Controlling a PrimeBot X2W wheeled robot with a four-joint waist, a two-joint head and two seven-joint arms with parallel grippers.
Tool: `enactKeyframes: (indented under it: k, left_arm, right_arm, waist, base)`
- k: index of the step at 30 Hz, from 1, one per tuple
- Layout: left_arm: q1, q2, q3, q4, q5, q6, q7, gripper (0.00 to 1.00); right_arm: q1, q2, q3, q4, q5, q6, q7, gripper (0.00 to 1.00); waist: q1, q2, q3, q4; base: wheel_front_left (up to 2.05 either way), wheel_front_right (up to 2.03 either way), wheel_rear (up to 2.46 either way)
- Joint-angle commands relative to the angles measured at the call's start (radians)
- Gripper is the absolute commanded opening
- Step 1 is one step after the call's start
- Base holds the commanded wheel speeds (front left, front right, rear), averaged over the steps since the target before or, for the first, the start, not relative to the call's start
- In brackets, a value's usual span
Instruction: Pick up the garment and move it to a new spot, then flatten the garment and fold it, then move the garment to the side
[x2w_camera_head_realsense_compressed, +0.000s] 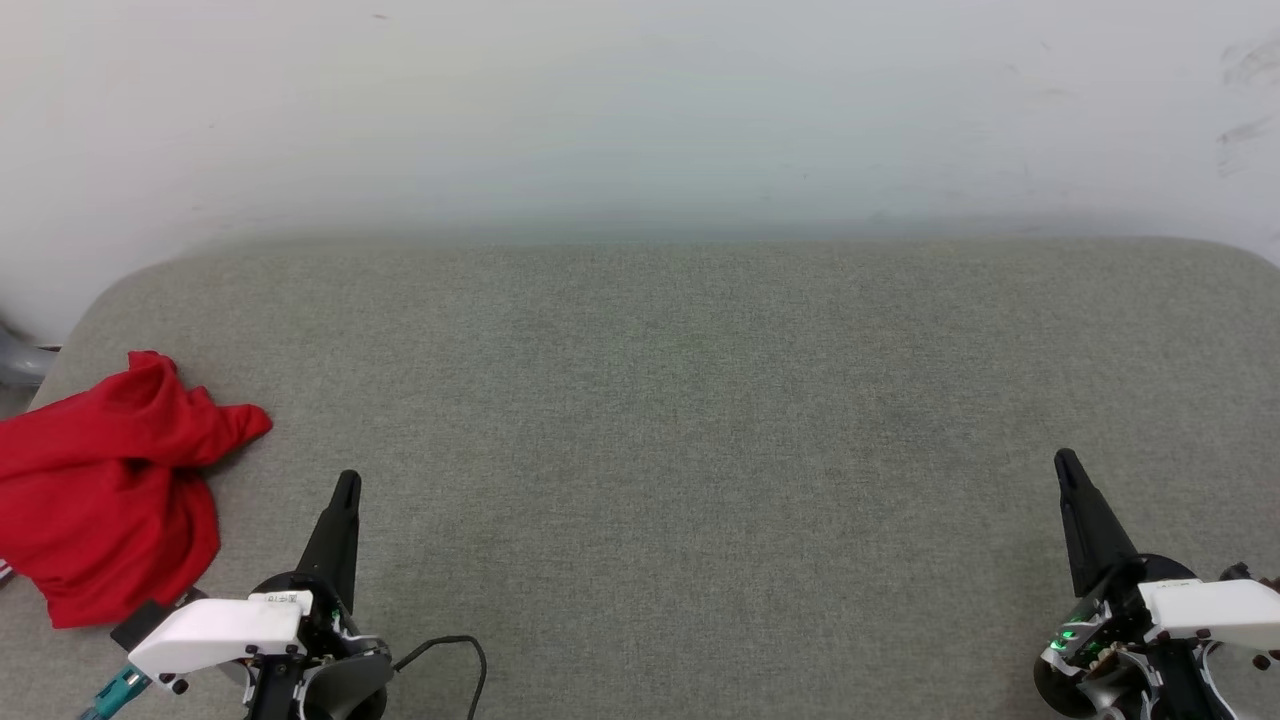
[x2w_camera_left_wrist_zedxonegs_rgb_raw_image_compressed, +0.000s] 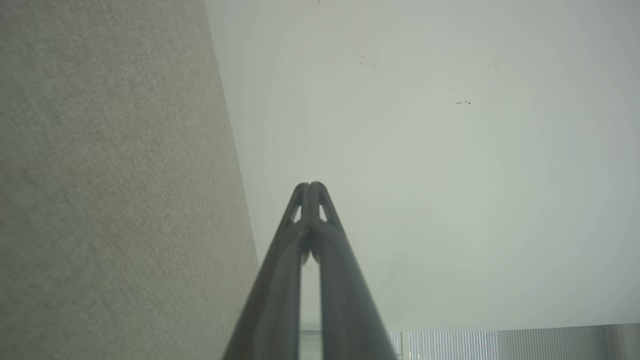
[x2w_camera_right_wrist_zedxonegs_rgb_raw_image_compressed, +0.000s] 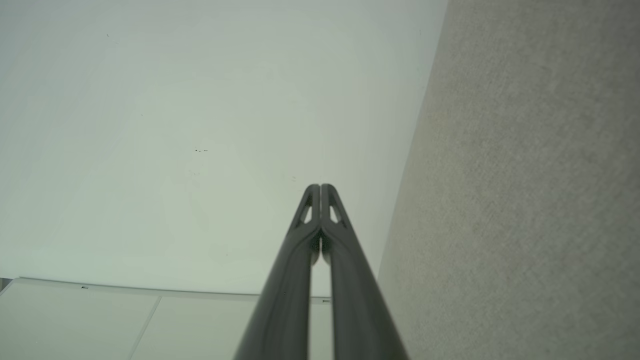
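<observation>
Jaws pressed together, empty, on both arms. Head view: the garment (x2w_camera_head_realsense_compressed: 105, 490) lies crumpled at the near left of the grey pad (x2w_camera_head_realsense_compressed: 660, 400), just left of the left gripper (x2w_camera_head_realsense_compressed: 347, 484). The right gripper (x2w_camera_head_realsense_compressed: 1066, 462) is well apart from it. Left wrist view: the left gripper (x2w_camera_left_wrist_zedxonegs_rgb_raw_image_compressed: 310, 187) points at the wall. Right wrist view: the right gripper (x2w_camera_right_wrist_zedxonegs_rgb_raw_image_compressed: 320, 188) does likewise.

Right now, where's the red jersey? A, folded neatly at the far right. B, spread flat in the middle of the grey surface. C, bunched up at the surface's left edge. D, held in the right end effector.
C: the jersey lies crumpled at the left edge of the surface, beside the shut left end effector, and nothing grips it.
</observation>
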Motion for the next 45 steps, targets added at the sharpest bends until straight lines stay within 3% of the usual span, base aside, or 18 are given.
enactKeyframes:
  k: [1,28,29,45]
  left_arm:
    - [-0.006,-0.003,0.003,-0.004,-0.001,-0.005,0.002,0.0]
    - [-0.006,-0.003,0.003,-0.005,-0.001,-0.005,0.002,0.0]
    - [0.0,0.0,0.0,0.0,0.0,0.0,0.0,1.0]
    - [-0.003,-0.001,-0.071,-0.06,0.051,0.001,-0.071,1.0]
  right_arm:
    - [-0.014,0.004,0.001,0.001,-0.005,0.0,-0.001,0.0]
    - [-0.014,0.004,0.001,0.001,-0.005,0.0,-0.001,0.0]
    - [0.0,0.0,0.0,0.0,0.0,0.0,0.0,1.0]
    - [0.023,-0.004,0.045,-0.057,-0.032,0.0,-0.065,1.0]
  waist:
    - [0.0,0.0,0.0,0.0]
    - [0.0,0.0,0.0,0.0]
    - [0.0,0.0,0.0,0.0]
    - [0.0,0.0,0.0,-0.001]
  base:
    - [0.0,0.0,0.0]
    - [0.0,0.0,0.0]
    - [0.0,0.0,0.0]
    - [0.0,0.0,0.0]
